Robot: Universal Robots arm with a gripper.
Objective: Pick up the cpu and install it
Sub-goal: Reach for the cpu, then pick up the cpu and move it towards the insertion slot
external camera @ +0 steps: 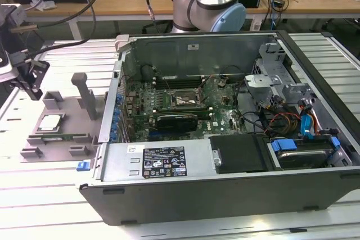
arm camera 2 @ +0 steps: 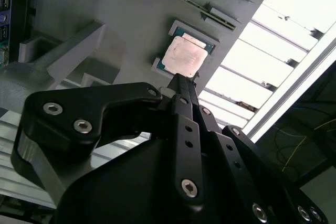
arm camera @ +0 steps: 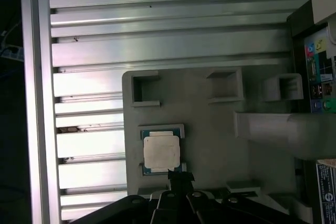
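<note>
One cpu lying flat in recess of one grey plastic tray, tall tray post close by, one open PC case beside. Gripper fingers pinched together, holding nothing, tip well above the tray.

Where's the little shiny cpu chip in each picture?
Exterior view: the cpu lies in the grey tray, at the exterior view's left, outside the computer case.
Second wrist view: cpu in its tray seat, just past the gripper.
First wrist view: cpu in that seat, beside the gripper.
Shared landmark: the grey tray.
</note>
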